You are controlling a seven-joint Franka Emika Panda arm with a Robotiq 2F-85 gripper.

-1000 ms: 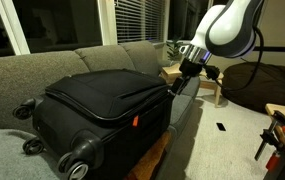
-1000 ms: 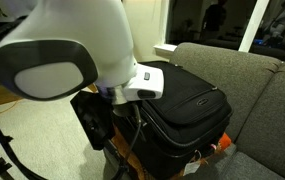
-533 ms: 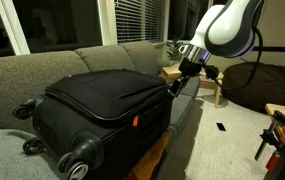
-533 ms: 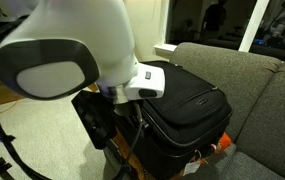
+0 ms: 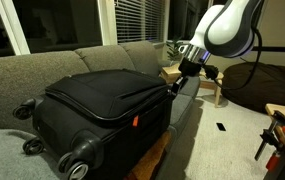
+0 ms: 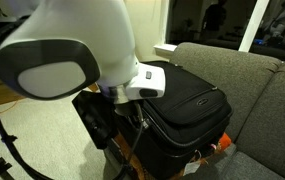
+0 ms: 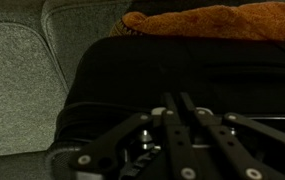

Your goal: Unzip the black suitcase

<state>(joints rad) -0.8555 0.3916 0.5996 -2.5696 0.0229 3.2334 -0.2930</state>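
Suitcase position: the black suitcase (image 5: 102, 105) lies flat on the seat of the grey sofa (image 5: 12, 70), reaching from the backrest to the seat's front edge. In an exterior view its spinner wheels (image 5: 80, 158) are at the end nearest the camera, and a small red-orange tag (image 5: 136, 121) shows on the side wall along the front edge.

I have the gripper (image 5: 178, 84) at the suitcase's opposite end, on the top corner by the sofa's front edge. In the wrist view the fingers (image 7: 168, 108) run side by side, drawn together, with the tips over black fabric. It is too dark to tell whether a zip pull sits between them.

Beyond the suitcase's far edge in the wrist view lies an orange-brown fleecy fabric (image 7: 212, 20).
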